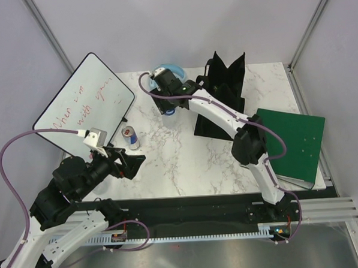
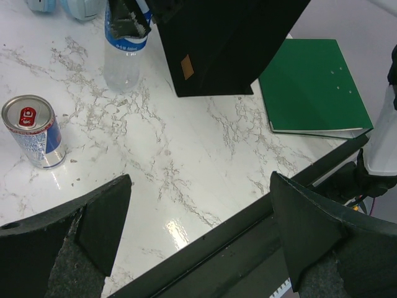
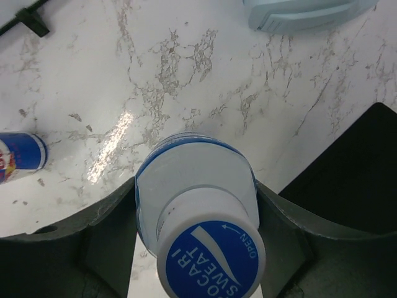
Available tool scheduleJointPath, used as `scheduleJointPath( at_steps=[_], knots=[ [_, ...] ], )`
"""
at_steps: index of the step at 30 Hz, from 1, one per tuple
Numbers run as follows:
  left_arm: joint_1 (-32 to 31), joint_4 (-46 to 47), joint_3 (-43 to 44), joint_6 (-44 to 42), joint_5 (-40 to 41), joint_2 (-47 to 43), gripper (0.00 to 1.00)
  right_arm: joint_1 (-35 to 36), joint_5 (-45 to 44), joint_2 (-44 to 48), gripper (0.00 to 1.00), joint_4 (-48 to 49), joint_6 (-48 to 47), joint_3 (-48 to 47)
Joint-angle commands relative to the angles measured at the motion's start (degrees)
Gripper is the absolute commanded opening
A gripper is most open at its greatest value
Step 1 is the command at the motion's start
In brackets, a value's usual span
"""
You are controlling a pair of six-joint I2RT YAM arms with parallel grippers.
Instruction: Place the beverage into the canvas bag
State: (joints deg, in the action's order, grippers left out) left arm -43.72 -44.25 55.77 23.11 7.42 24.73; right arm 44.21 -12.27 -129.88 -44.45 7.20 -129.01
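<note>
From the overhead camera, the right gripper (image 1: 167,103) reached to the far side of the white marbled table (image 1: 180,161). It sat over a clear plastic bottle with a blue cap and blue label (image 1: 169,112). The bottle stood upright just left of the tall black canvas bag (image 1: 227,86), near it but apart, so the carry to the bag's open top looked short. A blue-and-silver drink can (image 1: 130,137) stood well apart from the bottle. It was closer to the left gripper (image 1: 128,163), which hung over the near-left part of the table below a white board with red writing (image 1: 84,100). A flat green folder (image 1: 293,143) lay at the right edge.

In the left wrist camera, the left gripper (image 2: 198,236) was spread wide with nothing between its fingers, probably parked clear of the other arm's work. The can (image 2: 34,130) stood at the left. Beyond it the bottle (image 2: 124,62) appeared to rest on the table beside the bag (image 2: 223,43).

The right wrist camera looked straight down on the bottle's cap (image 3: 208,261). The right claw's fingers (image 3: 105,230) pressed against opposite sides of the bottle's shoulder, pinching it. The grip was high, likely so that the bottle would hang upright and go into the bag base first. A black corner of the bag (image 3: 353,174) showed at the right.
</note>
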Motion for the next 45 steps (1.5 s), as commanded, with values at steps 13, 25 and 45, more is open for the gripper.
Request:
scheduleJointPath(
  at_steps=[13,25,45],
  knots=[
    [0.22,1.71,-0.4,1.5,-0.83,0.58,1.0,0.27,-11.79,26.95,0.0,4.27,-3.14,-8.89],
    [0.13,1.8,-0.66,2.11,-1.44,0.76,1.0,-6.32,-19.9,30.39,0.0,5.51,-9.57,-10.74],
    [0.13,2.33,-1.27,1.85,-1.36,0.58,1.0,-11.07,-22.0,34.87,0.0,3.49,-8.87,3.41]
  ],
)
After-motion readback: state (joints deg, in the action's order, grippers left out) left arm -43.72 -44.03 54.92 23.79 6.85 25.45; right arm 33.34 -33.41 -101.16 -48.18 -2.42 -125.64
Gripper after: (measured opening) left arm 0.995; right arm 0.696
